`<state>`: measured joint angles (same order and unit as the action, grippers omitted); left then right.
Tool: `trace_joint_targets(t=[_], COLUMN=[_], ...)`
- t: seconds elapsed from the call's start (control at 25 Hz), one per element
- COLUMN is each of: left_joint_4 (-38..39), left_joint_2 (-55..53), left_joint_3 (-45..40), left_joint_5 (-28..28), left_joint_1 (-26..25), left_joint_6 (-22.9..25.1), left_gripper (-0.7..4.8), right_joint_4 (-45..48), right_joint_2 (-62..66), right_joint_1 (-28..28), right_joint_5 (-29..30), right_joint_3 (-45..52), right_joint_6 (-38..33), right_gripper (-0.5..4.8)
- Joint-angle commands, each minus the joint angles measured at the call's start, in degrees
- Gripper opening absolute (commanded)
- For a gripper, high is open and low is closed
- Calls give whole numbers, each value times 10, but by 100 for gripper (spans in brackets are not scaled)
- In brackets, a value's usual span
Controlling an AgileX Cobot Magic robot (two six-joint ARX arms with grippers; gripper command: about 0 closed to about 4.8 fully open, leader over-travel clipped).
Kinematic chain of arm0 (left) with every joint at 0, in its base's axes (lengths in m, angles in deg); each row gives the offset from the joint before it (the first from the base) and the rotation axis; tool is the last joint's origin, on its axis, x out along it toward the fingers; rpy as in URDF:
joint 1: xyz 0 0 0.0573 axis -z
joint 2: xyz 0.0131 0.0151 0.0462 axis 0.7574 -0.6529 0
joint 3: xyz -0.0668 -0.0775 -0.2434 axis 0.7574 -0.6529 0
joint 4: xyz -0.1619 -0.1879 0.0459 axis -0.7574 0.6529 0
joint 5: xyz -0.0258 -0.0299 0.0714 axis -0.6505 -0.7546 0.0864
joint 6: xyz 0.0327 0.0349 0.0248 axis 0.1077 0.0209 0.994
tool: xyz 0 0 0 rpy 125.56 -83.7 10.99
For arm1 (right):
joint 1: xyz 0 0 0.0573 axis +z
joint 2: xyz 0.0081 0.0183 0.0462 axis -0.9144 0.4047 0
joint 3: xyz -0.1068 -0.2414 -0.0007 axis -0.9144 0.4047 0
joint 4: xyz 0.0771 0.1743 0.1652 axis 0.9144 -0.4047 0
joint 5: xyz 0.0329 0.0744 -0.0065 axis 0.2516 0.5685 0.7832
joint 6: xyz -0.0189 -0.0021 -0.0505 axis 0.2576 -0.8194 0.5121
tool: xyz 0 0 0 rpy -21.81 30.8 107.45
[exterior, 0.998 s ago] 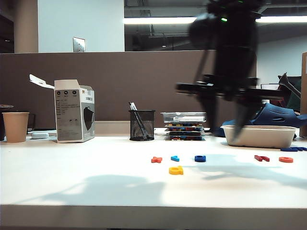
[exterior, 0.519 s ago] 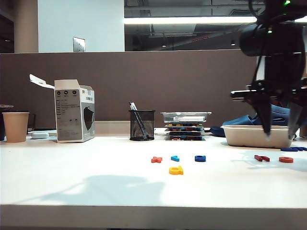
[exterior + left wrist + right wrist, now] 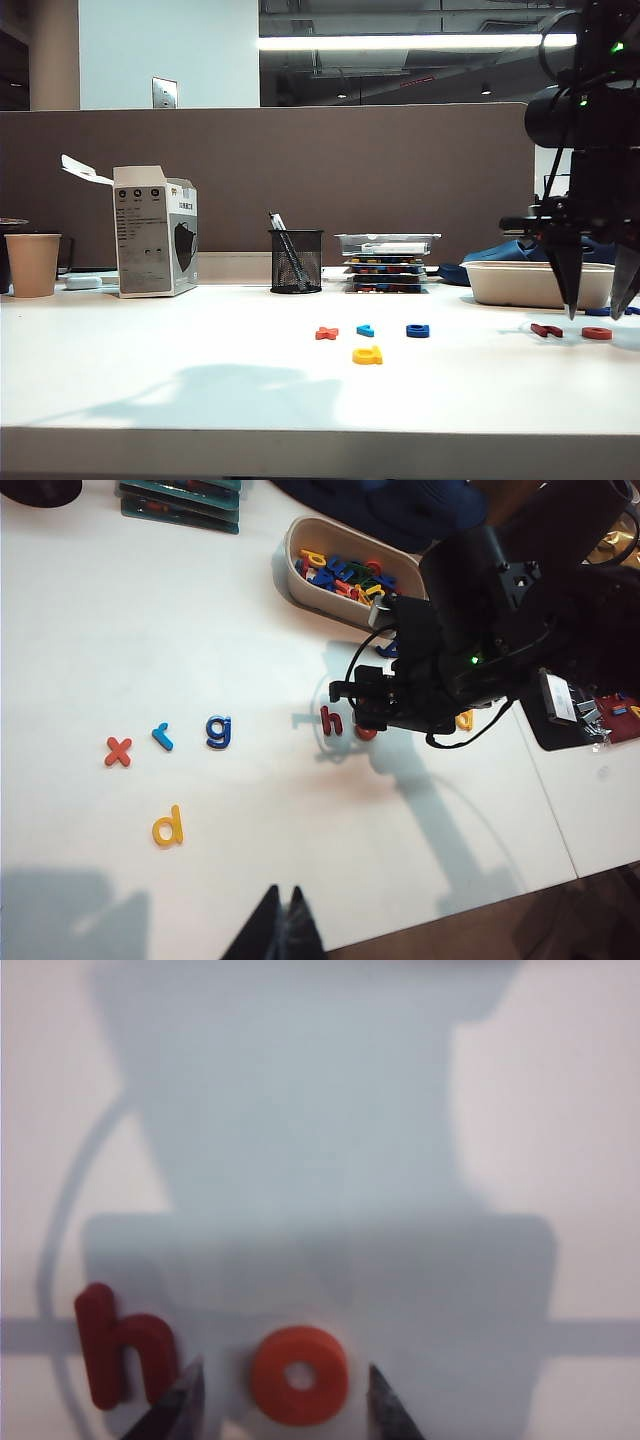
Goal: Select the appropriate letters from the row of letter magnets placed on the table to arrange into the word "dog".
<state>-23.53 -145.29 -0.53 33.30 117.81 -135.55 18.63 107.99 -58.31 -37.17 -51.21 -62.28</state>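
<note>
While the right claw (image 3: 597, 308) hangs spread above the orange-red o (image 3: 597, 333) on the white counter (image 3: 200, 370), the yellow d (image 3: 367, 355) lies forward of the row. The left wrist view shows the left claw (image 3: 283, 923) pressed together, high above the counter. The right wrist view frames the o between spread fingertips (image 3: 183, 1395), beside the dark red h (image 3: 115, 1345).
</note>
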Motion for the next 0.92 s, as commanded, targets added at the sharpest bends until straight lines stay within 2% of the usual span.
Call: trace_joint_targets(t=[0.04, 0.92], left_joint_4=[-6, -5], left_joint_2=[2, 2], left_joint_3=[3, 3], left_joint_5=[3, 3], left_joint_1=[0, 0], left_joint_6=[2, 2], left_gripper=[-2, -2], right_joint_4=[14, -17], right_joint_2=[5, 15], right_joint_1=[0, -9], right_joint_5=[2, 16], right_joint_3=[-2, -2], right_joint_6=[2, 28], right_gripper=[203, 203])
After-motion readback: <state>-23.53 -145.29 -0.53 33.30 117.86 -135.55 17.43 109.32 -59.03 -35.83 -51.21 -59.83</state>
